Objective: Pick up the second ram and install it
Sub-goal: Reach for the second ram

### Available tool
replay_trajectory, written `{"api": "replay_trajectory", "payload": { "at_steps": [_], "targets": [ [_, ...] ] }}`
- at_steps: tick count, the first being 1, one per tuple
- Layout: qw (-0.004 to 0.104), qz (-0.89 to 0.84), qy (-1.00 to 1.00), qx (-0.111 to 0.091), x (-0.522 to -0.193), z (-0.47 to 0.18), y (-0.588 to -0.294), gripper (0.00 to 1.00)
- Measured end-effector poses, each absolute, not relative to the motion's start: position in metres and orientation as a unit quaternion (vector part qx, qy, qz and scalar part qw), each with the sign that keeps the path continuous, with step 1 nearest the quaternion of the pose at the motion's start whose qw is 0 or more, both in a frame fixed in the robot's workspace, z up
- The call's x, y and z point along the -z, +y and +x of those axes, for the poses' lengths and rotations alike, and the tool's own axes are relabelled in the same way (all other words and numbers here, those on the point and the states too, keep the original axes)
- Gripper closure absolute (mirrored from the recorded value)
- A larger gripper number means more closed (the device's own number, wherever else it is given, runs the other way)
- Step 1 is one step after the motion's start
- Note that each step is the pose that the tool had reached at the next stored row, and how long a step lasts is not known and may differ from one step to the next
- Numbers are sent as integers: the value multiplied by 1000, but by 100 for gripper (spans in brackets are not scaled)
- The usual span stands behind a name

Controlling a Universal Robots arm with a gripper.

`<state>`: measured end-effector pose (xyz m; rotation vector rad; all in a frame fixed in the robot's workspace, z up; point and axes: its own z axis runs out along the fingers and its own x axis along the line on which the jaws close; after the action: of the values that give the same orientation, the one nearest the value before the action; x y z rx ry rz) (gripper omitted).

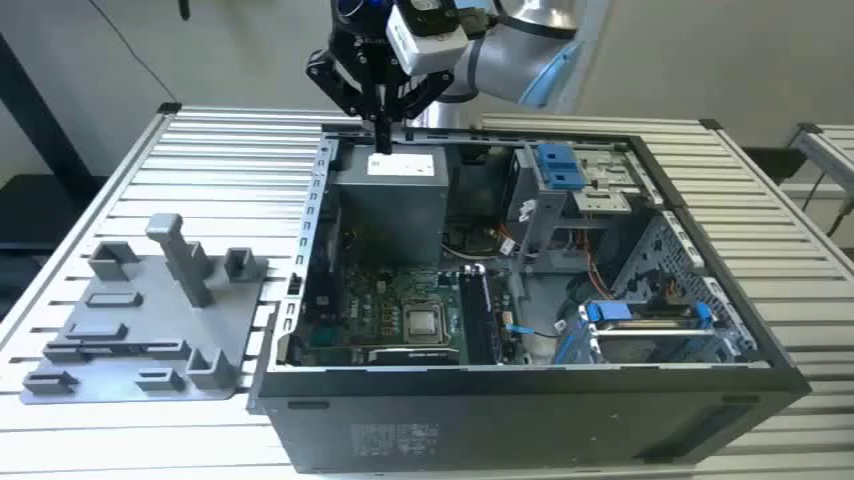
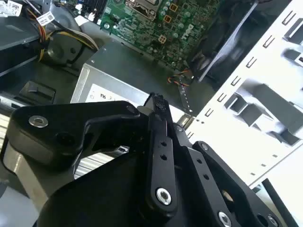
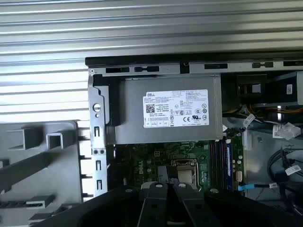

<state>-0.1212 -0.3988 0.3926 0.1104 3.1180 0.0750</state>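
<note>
Exterior view: an open computer case (image 1: 534,400) is laid on its side on a slatted metal table (image 1: 227,150). A grey fixture plate (image 1: 147,330) with upright posts is set beside it, on the exterior view's left.

The gripper (image 1: 383,140) is held above the far end of the case, over the grey power supply (image 1: 387,195), pointing straight down. It is clear of the label on top of the power supply.

The fingers are seen pressed together in both wrist views, with at most a hairline gap in the first wrist view (image 3: 170,185). Nothing is gripped between them. The tips are seen from behind in the second wrist view (image 2: 156,101).

The green motherboard (image 3: 142,161) is exposed below the power supply, with the processor socket (image 3: 182,172) near its middle.

The second ram (image 3: 228,163): in the first wrist view a thin blue-edged stick is seen standing on edge in the bank of memory slots just beside the processor socket, on the side away from the fixture plate. It is well apart from the gripper. Whether it is fully seated cannot be told.

Blue drive-bay latches (image 1: 561,165) are noted at the far corner of the case, on the exterior view's right.
</note>
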Motion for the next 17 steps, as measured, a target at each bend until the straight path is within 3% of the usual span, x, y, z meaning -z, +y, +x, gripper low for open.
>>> {"api": "replay_trajectory", "payload": {
  "at_steps": [17],
  "targets": [
    [10,35,999,-23,-393,-127,-399,89]
  ]
}}
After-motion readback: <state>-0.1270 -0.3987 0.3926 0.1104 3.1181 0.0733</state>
